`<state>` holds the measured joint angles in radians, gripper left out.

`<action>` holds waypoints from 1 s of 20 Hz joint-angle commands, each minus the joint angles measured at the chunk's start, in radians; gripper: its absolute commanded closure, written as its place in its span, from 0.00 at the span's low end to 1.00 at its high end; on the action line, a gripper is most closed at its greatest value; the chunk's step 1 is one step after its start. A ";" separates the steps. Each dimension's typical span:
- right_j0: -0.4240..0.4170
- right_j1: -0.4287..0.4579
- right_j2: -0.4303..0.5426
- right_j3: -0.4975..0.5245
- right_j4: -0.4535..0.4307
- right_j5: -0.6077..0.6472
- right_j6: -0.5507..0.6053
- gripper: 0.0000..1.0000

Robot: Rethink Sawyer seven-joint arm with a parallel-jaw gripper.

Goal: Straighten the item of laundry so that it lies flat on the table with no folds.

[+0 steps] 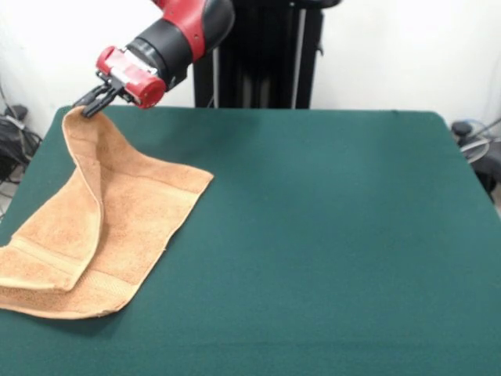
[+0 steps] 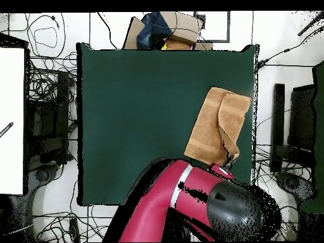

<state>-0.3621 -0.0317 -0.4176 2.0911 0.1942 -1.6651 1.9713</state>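
**One towel, pinched at a corner, folded over at the table's edge**

In the front view, going left to right: cables and dark gear (image 1: 14,137) sit on the floor beyond the table's left side. One tan-orange terry towel (image 1: 117,227) lies over the left part of the green felt table (image 1: 329,251). Its lower-left portion reaches the table's left edge and runs out of the picture there. Its far corner is lifted and clamped between the closed black fingertips of the single gripper (image 1: 90,106), which hangs from the red and black arm (image 1: 184,31) close to the table's far left corner. From that corner a raised fold runs down the towel, with one flap doubled over the layer beneath. A woven band stripe shows along the lower edge. The towel's right corner lies flat on the felt.

To the right of the towel the felt is bare all the way to the right and near edges. The black pedestal (image 1: 266,55) stands behind the far edge.

In the overhead view the towel (image 2: 215,123) sits near the table's right edge, the arm (image 2: 190,202) reaches in from below, and a cardboard box (image 2: 180,28) lies beyond the top edge.
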 commanded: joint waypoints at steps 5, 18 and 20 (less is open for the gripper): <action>-0.033 0.053 0.180 -0.052 0.014 -0.054 0.342 1.00; -0.095 0.014 0.118 -0.049 -0.089 -0.021 0.329 1.00; -0.117 0.012 0.110 -0.059 -0.124 -0.012 0.326 1.00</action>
<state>-0.4574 -0.0272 -0.3691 2.0907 0.1124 -1.6867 2.0212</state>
